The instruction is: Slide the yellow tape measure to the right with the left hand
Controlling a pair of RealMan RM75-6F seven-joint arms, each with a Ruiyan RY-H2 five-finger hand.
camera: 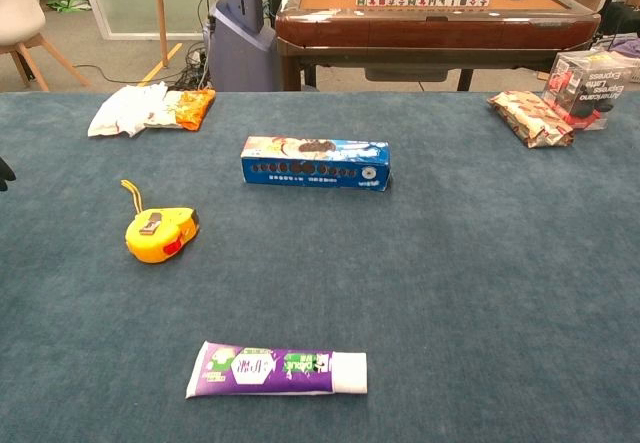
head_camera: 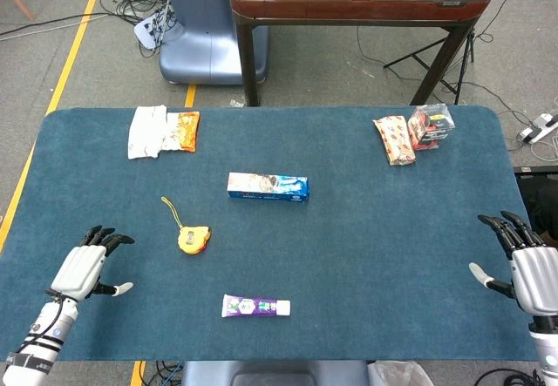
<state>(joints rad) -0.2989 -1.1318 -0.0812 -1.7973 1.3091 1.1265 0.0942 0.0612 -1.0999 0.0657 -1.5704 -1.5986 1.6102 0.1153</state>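
- Near edge of the desk (head_camera: 366,255): purple toothpaste tube (head_camera: 255,306) lies flat along it, about mid-width, bare cloth on both sides.
- Left hand (head_camera: 87,267) is over the near-left part of the desk, just in from the left edge — fingers spread apart, holding nothing, touching nothing visible. Chest view shows only a dark fingertip at the left border.
- Right hand (head_camera: 527,268) is at the right edge, near corner, fingers apart and empty.
- Yellow tape measure (head_camera: 193,238) lies left of centre, to the right of the left hand and apart from it, its cord trailing toward the far-left.
- Open blue cloth runs to the right of the tape measure, toward the right edge.
- Blue box (head_camera: 268,186) lies mid-desk, beyond the tape measure.
- Far edge: white cloth (head_camera: 146,130) and orange packet (head_camera: 183,130) near the far-left corner — patterned packet (head_camera: 394,138) and clear box (head_camera: 432,125) near the far-right corner.
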